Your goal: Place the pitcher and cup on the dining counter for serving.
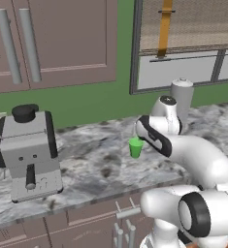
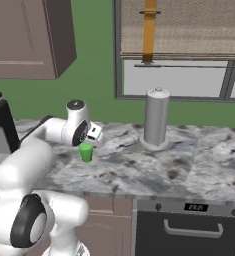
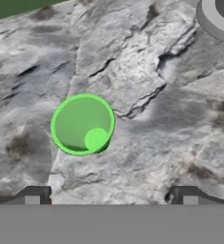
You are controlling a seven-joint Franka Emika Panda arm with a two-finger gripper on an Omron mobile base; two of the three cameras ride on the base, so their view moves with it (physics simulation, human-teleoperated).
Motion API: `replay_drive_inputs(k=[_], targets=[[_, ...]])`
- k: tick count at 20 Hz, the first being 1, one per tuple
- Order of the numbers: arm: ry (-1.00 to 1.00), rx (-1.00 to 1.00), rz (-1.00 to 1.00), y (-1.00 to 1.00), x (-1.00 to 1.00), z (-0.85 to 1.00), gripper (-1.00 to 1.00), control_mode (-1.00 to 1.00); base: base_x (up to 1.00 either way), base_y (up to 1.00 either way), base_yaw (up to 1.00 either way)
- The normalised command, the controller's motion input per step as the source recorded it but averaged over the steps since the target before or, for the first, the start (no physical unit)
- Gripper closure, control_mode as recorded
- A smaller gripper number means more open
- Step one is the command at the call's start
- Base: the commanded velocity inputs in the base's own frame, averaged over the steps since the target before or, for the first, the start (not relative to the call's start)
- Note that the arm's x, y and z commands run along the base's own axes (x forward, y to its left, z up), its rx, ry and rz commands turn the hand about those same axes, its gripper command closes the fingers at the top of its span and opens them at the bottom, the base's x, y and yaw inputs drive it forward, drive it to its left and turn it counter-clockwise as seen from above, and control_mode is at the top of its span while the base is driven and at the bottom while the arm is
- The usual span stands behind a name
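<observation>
The gripper (image 3: 111, 195) hangs above the wall counter (image 1: 86, 160), its jaws spread wide and empty. The cup (image 3: 83, 124) stands upright below (seemingly just left of centre), with a grey canister (image 2: 157, 119) to its right.

I see all three pictures evenly bright, with a flat and soft light that has no clear direction. The shadows are weak: only a faint dark patch lies on the marbled counter (image 1: 86, 160) under the coffee machine (image 1: 29, 152), and the green cup (image 3: 83, 124) throws almost none. I see soft highlights on the white arm (image 1: 203, 160) and on the grey canister (image 2: 156, 117), but no hard glare. The pictures are low in detail; edges look a little soft and jagged. In the hand view the counter texture looks smeared. I notice no bending at the edges.
</observation>
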Motion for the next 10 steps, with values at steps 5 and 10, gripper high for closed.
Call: replay_drive_inputs(k=[5, 10], targets=[[0.04, 0.00, -0.01, 0.00, 0.36, -0.53, -1.00, -1.00, 0.00, 0.00, 0.00], [0.01, 0.00, -0.02, 0.00, 0.34, -0.50, -1.00, -1.00, 0.00, 0.00, 0.00]])
